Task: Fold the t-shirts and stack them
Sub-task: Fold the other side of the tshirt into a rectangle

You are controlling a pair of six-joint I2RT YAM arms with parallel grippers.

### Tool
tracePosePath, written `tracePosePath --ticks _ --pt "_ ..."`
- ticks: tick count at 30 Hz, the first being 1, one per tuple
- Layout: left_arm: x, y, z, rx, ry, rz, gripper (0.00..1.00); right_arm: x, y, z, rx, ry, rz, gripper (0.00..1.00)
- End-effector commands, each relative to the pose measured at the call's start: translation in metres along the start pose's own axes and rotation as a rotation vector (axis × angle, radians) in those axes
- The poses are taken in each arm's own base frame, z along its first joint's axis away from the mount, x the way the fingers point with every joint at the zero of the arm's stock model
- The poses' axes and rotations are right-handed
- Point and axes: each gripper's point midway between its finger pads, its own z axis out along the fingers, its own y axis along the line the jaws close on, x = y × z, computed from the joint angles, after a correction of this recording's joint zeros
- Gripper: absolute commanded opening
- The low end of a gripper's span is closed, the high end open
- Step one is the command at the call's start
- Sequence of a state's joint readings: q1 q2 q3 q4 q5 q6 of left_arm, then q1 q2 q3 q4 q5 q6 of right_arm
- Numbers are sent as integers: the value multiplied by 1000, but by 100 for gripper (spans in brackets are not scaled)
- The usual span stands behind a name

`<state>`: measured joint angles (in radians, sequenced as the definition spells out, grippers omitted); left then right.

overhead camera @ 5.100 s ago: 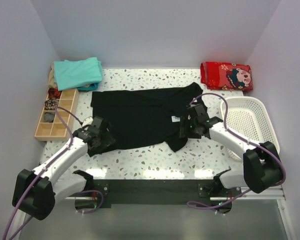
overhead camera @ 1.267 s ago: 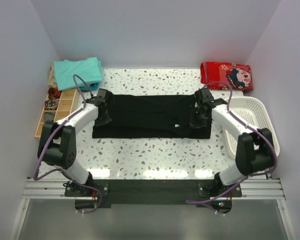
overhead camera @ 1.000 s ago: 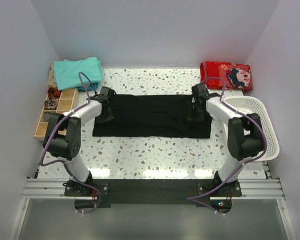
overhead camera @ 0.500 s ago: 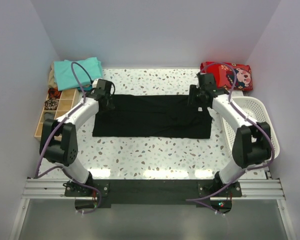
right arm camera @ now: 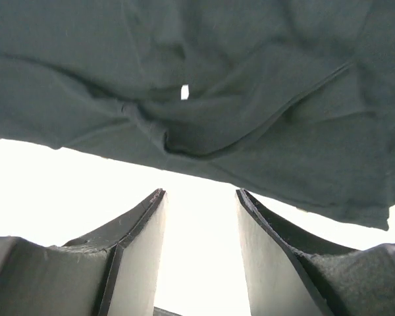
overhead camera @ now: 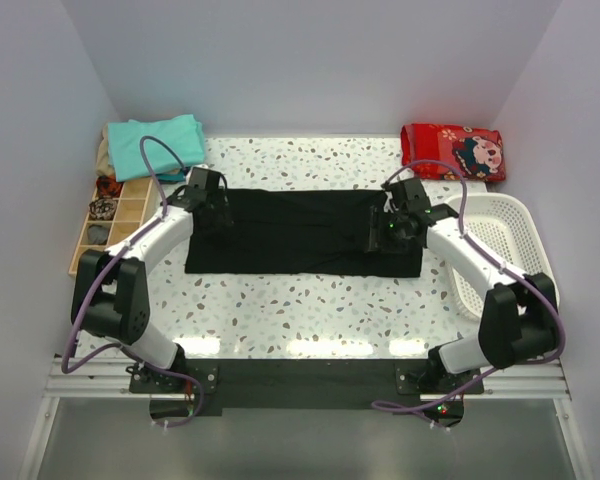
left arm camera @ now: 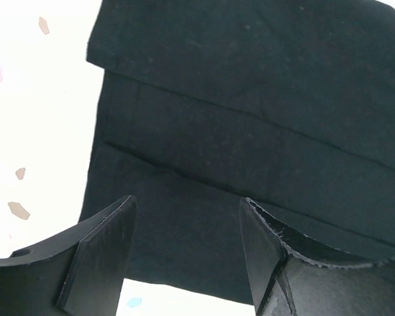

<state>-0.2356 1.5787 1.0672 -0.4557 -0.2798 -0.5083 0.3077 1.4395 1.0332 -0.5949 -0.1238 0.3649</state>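
Observation:
The black t-shirt point(overhead camera: 300, 232) lies flat on the table, folded into a long band. It fills the left wrist view point(left arm camera: 250, 118) and crosses the top of the right wrist view point(right arm camera: 250, 79), where its small white patch point(right arm camera: 184, 91) shows. My left gripper point(overhead camera: 218, 212) is open and empty over the shirt's left end point(left arm camera: 187, 227). My right gripper point(overhead camera: 391, 232) is open and empty over the shirt's right end, with its fingertips above bare table point(right arm camera: 201, 204). The folded teal t-shirts point(overhead camera: 155, 145) sit at the far left corner.
A wooden compartment tray point(overhead camera: 110, 225) stands at the left edge. A white basket point(overhead camera: 510, 250) stands at the right edge. A red patterned folded cloth point(overhead camera: 452, 150) lies at the far right corner. Walls close the table in on three sides.
The shirt's near half has been folded over, making a narrow band. Both grippers let go at the far corners and have pulled back a little toward the near side, open.

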Motion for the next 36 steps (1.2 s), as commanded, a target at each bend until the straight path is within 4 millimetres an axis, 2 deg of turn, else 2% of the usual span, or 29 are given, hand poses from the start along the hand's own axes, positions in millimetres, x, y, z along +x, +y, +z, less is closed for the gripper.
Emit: tracePosePath --ticks 1,9,11,17,18,19,20,21,23,24,26,29,32,36 --pt "-13 -12 -4 73 -39 -27 69 17 12 3 -37 63 11 49" --pt "-6 -14 3 78 -5 -13 69 26 11 27 -9 115 1 50" --pt "-5 -15 3 80 -3 -10 69 19 8 36 9 91 -6 50" --pt "-6 -15 5 74 0 1 69 -23 2 68 88 32 -58 50" --pt "-7 -15 5 72 0 2 69 -43 10 68 76 -6 -68 50" --pt "-7 -14 6 69 3 3 69 -45 10 79 85 7 -72 50" --pt "-7 -14 6 67 4 4 69 -53 11 81 88 -2 -79 50" --pt "-7 -14 6 67 4 5 69 -72 17 80 81 -38 -84 50" --pt "-7 -13 5 64 2 5 69 -80 19 91 85 -38 -88 51" --pt "-6 -13 6 62 3 6 69 -94 25 90 77 -61 -93 51" --pt "-5 -13 6 62 6 6 69 -95 23 95 101 -42 -97 51" --pt "-4 -12 6 63 8 8 69 -101 17 86 140 -80 -100 52" --pt "-5 -13 6 64 9 8 69 -92 2 78 208 -84 -101 52" --pt "-18 -19 0 97 -48 -12 70 -83 -5 52 222 -123 -97 53"
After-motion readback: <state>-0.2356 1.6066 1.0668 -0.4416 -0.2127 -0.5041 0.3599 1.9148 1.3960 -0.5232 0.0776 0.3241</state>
